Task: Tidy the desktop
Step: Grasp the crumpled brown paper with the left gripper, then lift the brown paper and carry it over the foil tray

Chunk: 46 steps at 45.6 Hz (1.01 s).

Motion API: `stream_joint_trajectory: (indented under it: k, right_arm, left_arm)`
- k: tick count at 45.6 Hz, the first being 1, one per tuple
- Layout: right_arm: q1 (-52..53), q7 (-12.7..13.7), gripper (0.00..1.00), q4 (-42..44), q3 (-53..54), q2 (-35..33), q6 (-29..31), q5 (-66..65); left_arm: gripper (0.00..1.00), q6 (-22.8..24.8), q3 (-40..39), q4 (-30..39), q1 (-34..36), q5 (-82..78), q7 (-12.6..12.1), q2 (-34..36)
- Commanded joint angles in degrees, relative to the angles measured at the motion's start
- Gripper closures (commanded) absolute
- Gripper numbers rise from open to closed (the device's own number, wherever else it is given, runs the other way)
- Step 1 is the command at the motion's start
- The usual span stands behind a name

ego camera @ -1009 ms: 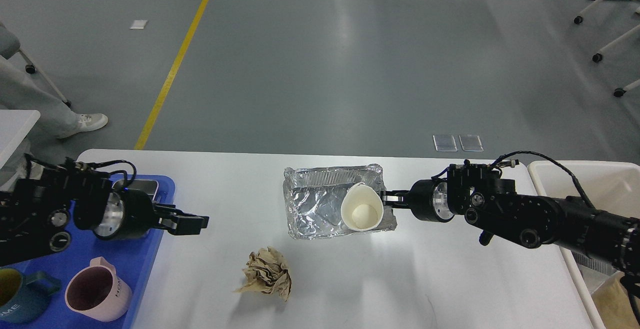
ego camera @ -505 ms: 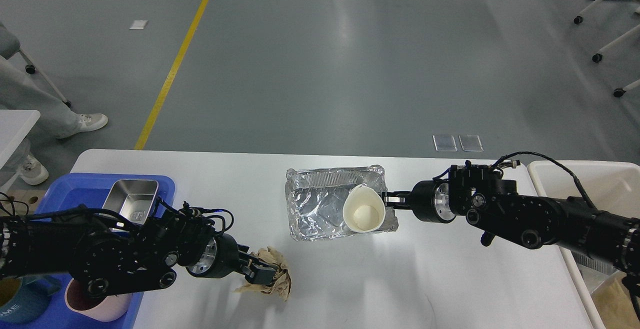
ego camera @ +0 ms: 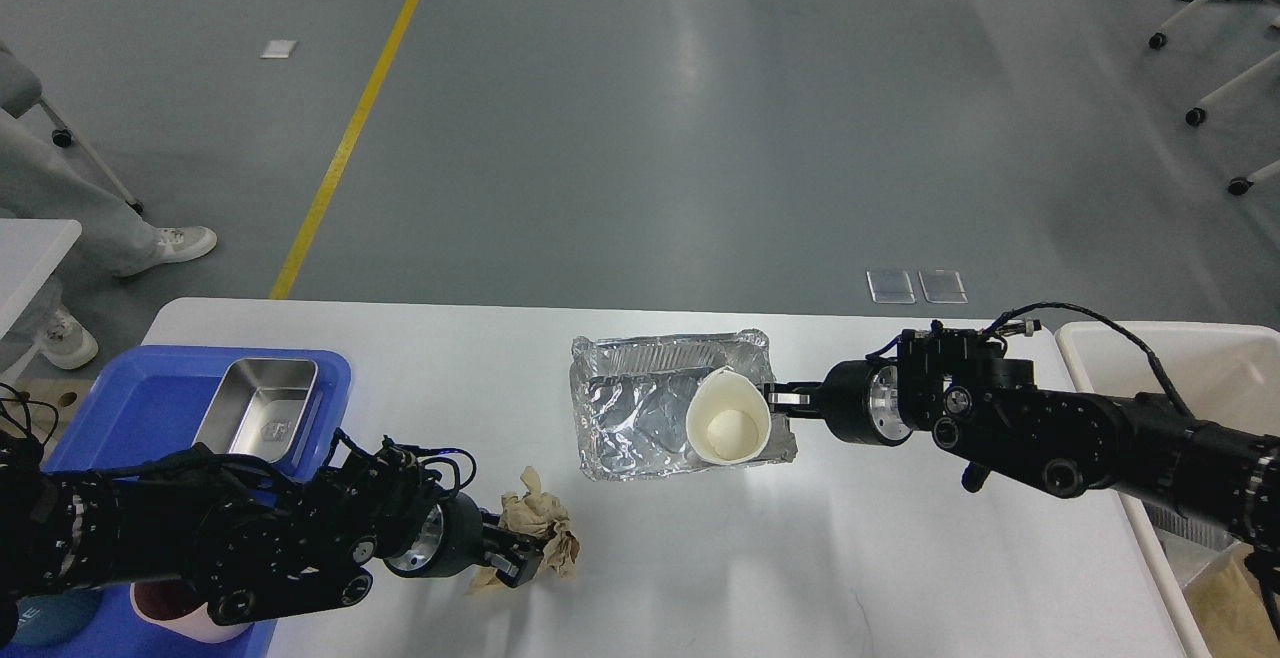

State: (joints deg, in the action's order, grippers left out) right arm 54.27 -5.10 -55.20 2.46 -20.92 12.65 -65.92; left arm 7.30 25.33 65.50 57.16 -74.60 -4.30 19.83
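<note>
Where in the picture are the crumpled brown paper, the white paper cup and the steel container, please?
crumpled brown paper (ego camera: 545, 528), head view, its right-hand folds.
white paper cup (ego camera: 728, 418), head view, its open mouth.
steel container (ego camera: 256, 411), head view, its inner floor.

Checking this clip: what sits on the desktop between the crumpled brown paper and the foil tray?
Nothing. In the head view, only bare white desktop separates the crumpled brown paper, gripped by the left claw, from the foil tray.
</note>
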Motion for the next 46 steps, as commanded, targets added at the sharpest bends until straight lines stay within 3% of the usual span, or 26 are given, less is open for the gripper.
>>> stream_joint_trajectory:
  k: [1, 11, 19, 28, 35, 46]
  right_arm:
    - [0.0, 0.0, 1.0, 0.0, -0.1, 0.0, 0.0, 0.0]
    - [0.1, 0.0, 1.0, 0.0, -0.1, -0.1, 0.0, 0.0]
    - [0.1, 0.0, 1.0, 0.0, -0.2, -0.1, 0.0, 0.1]
    - [0.1, 0.0, 1.0, 0.0, -0.2, -0.1, 0.0, 0.0]
    - [0.0, 0.0, 1.0, 0.0, -0.2, -0.1, 0.0, 0.0]
    - [0.1, 0.1, 1.0, 0.0, -0.2, 0.0, 0.0, 0.0]
  left_arm:
    - [0.99, 2.8, 0.0, 0.2, 0.7, 0.1, 0.0, 0.0]
    - [1.0, 3.7, -0.1, 1.5, 2.0, 0.1, -0.1, 0.7]
    - [1.0, 4.0, -0.1, 6.7, 5.2, 0.1, 0.1, 5.0]
    - [1.0, 4.5, -0.1, 17.4, 12.3, 0.1, 0.3, 15.4]
    - [0.99, 8.1, -0.5, 22.4, 17.5, -0.3, 1.2, 27.4]
    - [0.98, 11.9, -1.2, 24.4, 25.8, -0.3, 6.8, 42.5]
